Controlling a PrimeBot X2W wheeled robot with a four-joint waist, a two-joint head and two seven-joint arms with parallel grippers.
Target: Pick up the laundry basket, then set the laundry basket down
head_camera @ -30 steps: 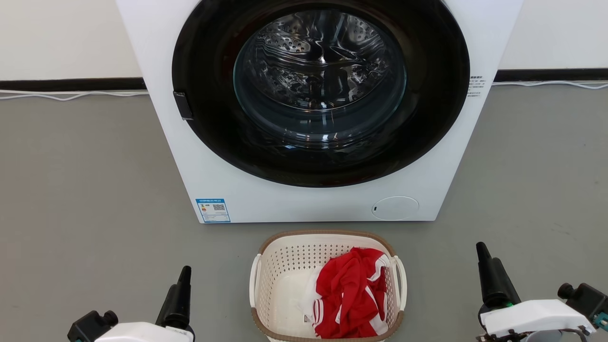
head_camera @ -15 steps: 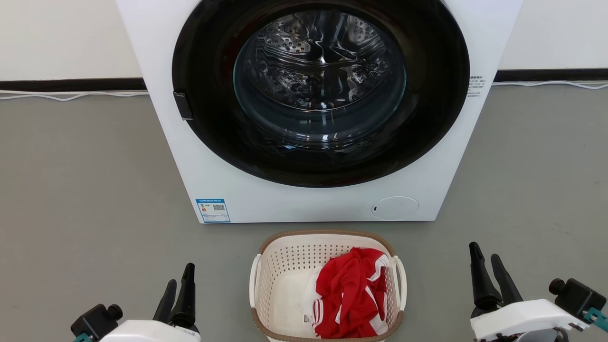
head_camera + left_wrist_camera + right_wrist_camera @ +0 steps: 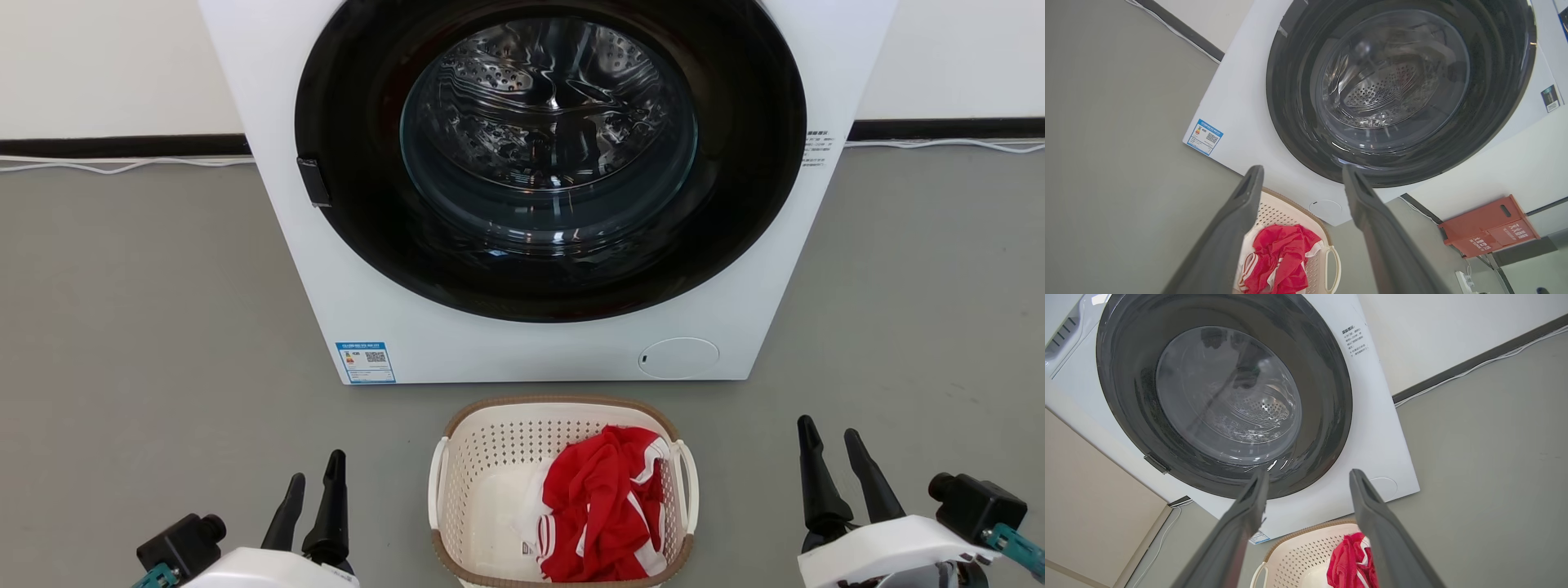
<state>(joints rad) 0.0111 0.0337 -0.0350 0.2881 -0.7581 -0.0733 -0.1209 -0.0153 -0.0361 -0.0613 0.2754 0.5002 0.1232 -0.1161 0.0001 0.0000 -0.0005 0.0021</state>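
The laundry basket [image 3: 490,457], cream-white and perforated with a brown rim band, stands on the grey floor just in front of the washer. A red-and-white garment [image 3: 600,506] lies in its right half. My left gripper [image 3: 315,468] hovers open at the lower left, well apart from the basket's left handle [image 3: 438,482]. On the other side my right gripper [image 3: 830,431] is open too, clear of the right handle [image 3: 691,482]. Both wrist views look between spread fingers at the basket [image 3: 1278,212] [image 3: 1306,547] below the washer door.
A white washer [image 3: 539,351] with its dark round door [image 3: 551,155] shut rises right behind the basket. White cables [image 3: 122,163] run along the wall's dark baseboard. A red box [image 3: 1488,226] sits by the wall. Open grey floor [image 3: 147,327] lies on both sides.
Both grippers turned, so each now shows two spread fingers instead of one, and both stayed almost in place. The basket and garment stayed put.
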